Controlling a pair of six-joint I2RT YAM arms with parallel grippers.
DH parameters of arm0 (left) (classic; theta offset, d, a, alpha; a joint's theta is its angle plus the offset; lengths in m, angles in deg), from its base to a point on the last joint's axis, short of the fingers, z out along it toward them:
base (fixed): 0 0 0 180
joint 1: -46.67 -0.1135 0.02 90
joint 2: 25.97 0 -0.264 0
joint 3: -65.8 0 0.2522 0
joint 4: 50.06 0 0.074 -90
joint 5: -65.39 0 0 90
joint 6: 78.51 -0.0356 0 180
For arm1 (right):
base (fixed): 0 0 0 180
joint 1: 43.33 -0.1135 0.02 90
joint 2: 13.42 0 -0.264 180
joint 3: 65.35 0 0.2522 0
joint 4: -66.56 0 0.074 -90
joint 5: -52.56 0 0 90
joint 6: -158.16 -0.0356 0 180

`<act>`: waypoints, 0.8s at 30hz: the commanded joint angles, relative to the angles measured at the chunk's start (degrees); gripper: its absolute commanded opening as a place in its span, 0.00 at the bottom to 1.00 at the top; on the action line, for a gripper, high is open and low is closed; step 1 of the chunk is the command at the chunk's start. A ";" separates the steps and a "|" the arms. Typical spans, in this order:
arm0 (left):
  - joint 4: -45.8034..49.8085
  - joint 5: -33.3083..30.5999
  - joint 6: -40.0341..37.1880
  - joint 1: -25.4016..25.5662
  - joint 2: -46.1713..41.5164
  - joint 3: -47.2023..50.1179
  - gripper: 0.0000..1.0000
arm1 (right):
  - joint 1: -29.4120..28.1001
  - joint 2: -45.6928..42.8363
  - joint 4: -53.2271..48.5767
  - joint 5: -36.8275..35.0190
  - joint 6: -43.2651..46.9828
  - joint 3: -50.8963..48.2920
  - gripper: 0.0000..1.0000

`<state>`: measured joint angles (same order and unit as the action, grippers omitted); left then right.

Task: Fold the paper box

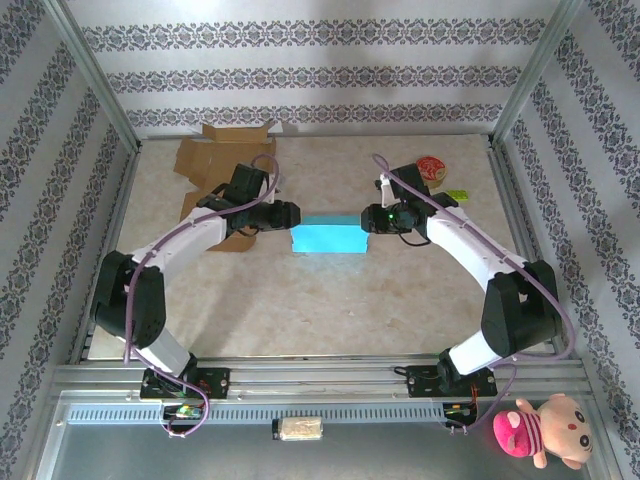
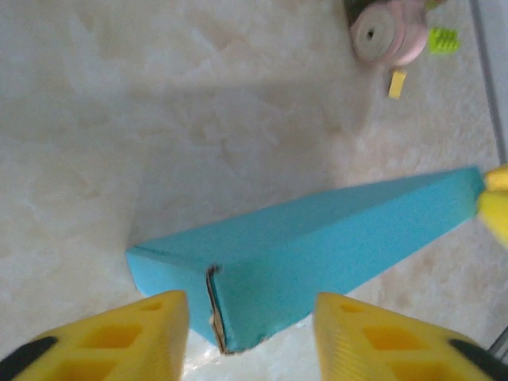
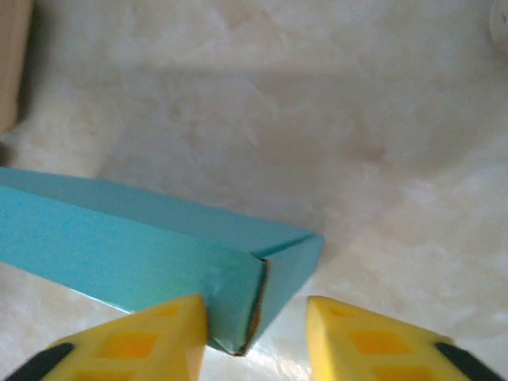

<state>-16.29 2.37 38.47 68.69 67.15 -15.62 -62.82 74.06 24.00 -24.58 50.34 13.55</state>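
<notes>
A folded turquoise paper box (image 1: 329, 238) lies on the table's middle, between the two arms. My left gripper (image 1: 291, 214) is at its left end, open, and in the left wrist view that end of the box (image 2: 262, 305) sits between the yellow fingers (image 2: 135, 337) without touching them. My right gripper (image 1: 366, 220) is at the right end, open; the box corner (image 3: 246, 305) lies between its fingers (image 3: 155, 341), the left finger close against the box face. The right gripper's yellow tips (image 2: 494, 202) show at the box's far end.
Flat brown cardboard pieces (image 1: 215, 155) lie at the back left behind the left arm. A roll of pink tape (image 2: 389, 32) and small yellow-green bits (image 2: 443, 40) sit at the back right. A pink plush toy (image 1: 540, 430) rests off the table at the front right.
</notes>
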 commanded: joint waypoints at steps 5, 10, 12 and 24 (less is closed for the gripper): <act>0.72 6.49 1.43 1.48 -4.31 9.95 0.11 | -6.81 -4.95 -2.45 -5.01 -2.45 -12.49 0.23; -1.03 2.15 6.80 4.60 -15.16 19.84 0.21 | -11.62 -15.92 -6.64 -6.58 -7.53 -20.81 0.33; -1.50 0.23 8.13 4.77 -18.02 21.10 0.38 | -11.50 -20.10 -8.16 -6.94 -8.92 -21.03 0.41; -9.91 0.75 10.31 6.41 -10.20 21.29 0.72 | -4.97 -14.37 6.03 5.52 -20.24 -24.54 0.72</act>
<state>-21.64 2.35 47.85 73.89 53.92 6.06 -67.80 55.79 25.18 -25.30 34.12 -9.62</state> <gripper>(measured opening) 0.713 0.713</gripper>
